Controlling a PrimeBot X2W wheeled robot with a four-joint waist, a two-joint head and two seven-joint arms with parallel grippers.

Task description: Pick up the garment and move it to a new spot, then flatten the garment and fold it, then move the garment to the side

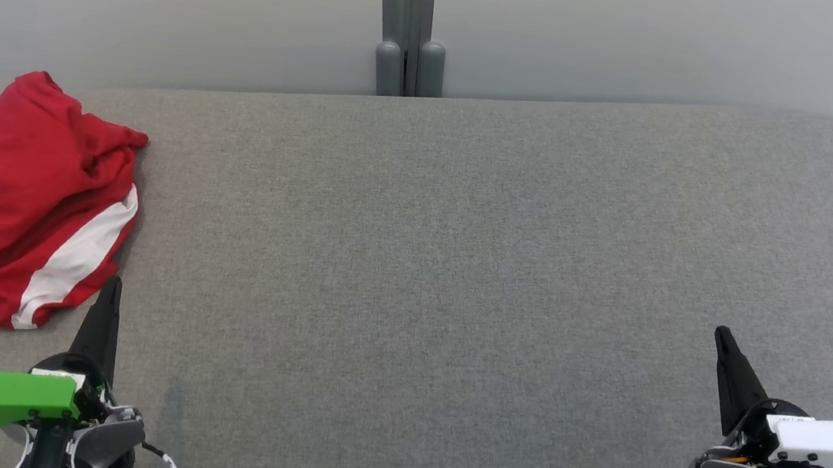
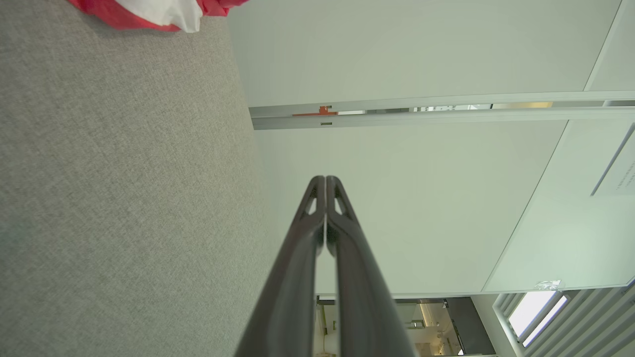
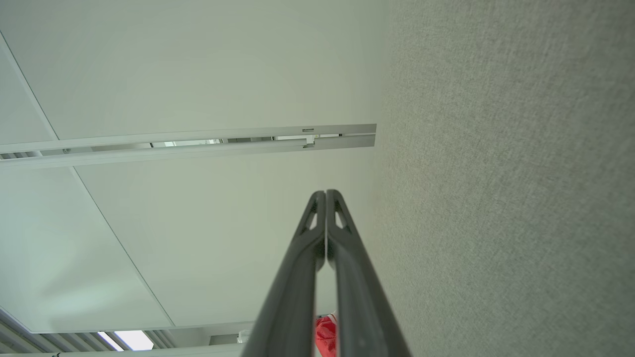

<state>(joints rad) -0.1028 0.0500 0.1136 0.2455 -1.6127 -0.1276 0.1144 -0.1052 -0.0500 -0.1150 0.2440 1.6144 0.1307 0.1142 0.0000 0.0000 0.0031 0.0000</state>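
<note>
As it lies now, garment (image 1: 30, 210): bunched red-and-white heap at the far-left corner of the bench (image 1: 459, 271), reaching the left edge. Can't tell if any of it hangs over.
Edge risk: an outward nudge could slide the heap off the left edge, since it sits right at the rim.
Left gripper (image 1: 107, 303) risk: fingers pressed together with nothing held. Coming down like this would only poke or shove the cloth, so it must open first.
Grasp risk: the heap is layered and folded on itself. A shallow pinch may catch one layer, so the garment would trail, drag on the bench and stay twisted for flattening.
Right gripper (image 1: 726, 352) risk: well apart from the garment, near the near-right corner. It has a long reach across the bench if it has to help, and the arms could cross.
Stage: judged as the very start, pick-up not yet begun.
Left arm pose: low at the near edge on the left side, fingers pointing toward the far edge. The tip is just beside the garment's near hem. The left wrist view shows the garment (image 2: 149, 12) off to one side, clear of the fingers.
Right arm pose: low at the near edge on the right side, fingers pointing toward the far edge and leaning slightly left. Closed tight and empty, over bare bench.
Wrists: both look rolled sideways, with the bench running up one side of each wrist view.
</note>
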